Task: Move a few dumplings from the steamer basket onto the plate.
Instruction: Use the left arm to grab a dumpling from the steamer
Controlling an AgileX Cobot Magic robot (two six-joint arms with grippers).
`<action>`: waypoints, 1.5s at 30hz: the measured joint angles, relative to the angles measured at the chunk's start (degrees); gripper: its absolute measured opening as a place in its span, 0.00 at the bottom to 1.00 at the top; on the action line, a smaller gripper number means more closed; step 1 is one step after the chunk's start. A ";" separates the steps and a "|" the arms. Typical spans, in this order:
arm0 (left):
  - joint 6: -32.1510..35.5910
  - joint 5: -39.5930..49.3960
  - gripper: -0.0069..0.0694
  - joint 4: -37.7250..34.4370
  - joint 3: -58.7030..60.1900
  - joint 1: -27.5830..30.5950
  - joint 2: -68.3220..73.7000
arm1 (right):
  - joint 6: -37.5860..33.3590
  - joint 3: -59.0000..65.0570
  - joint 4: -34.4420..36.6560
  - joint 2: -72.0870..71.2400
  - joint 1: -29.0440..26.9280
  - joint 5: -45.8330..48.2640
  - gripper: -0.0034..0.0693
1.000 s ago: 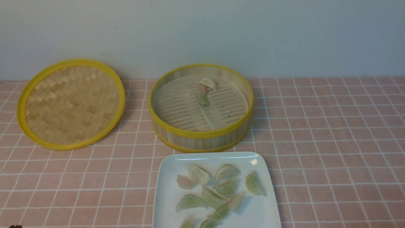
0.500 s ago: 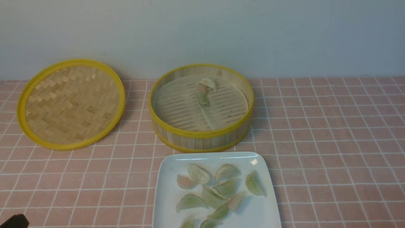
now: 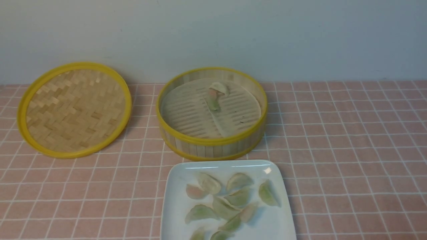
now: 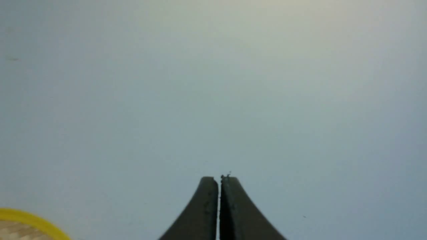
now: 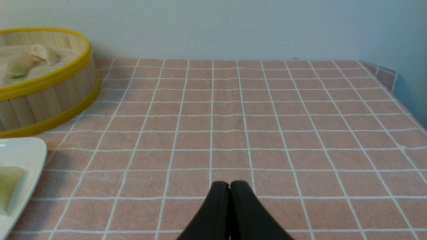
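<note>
The steamer basket (image 3: 213,141) stands mid-table with a few dumplings (image 3: 215,95) on its pale slotted liner. In front of it lies the white plate (image 3: 175,200), carrying several pale green and pink dumplings (image 3: 230,200). Neither gripper shows in the front view. My left gripper (image 4: 219,178) is shut and empty, facing the blue-grey wall. Over the pink cloth, right of the basket (image 5: 46,100) and the plate (image 5: 23,156), my right gripper (image 5: 229,183) is shut with nothing in it.
The woven bamboo lid (image 3: 75,108) with its yellow rim leans at the back left; its edge (image 4: 30,221) shows in the left wrist view. A pink checked cloth (image 3: 350,150) covers the table up to the back wall. The cloth's right edge (image 5: 393,80) meets a side wall.
A dark tip that showed at the bottom left corner of the front view half a second ago has gone out of view. Basket, plate and dumplings have not moved.
</note>
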 joint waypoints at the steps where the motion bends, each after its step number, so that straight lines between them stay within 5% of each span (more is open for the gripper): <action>1: 0.00 4.49 0.08 1.66 -3.10 0.00 3.00 | 0.00 0.00 0.00 0.00 0.00 0.00 0.03; 7: 3.99 42.66 0.08 10.66 -34.46 0.00 31.21 | 0.00 0.00 0.00 0.00 0.00 0.00 0.03; 14: 21.73 65.33 0.08 5.99 -60.27 -0.30 61.76 | 0.00 -0.04 0.00 0.00 0.00 0.01 0.03; 25: 27.34 68.29 0.08 9.21 -82.14 -10.77 90.29 | 1.08 -0.04 0.00 0.00 0.00 0.01 0.03; 45: 33.22 69.50 0.13 8.13 -121.41 -16.32 135.50 | 1.15 -0.04 0.00 0.00 0.00 0.01 0.03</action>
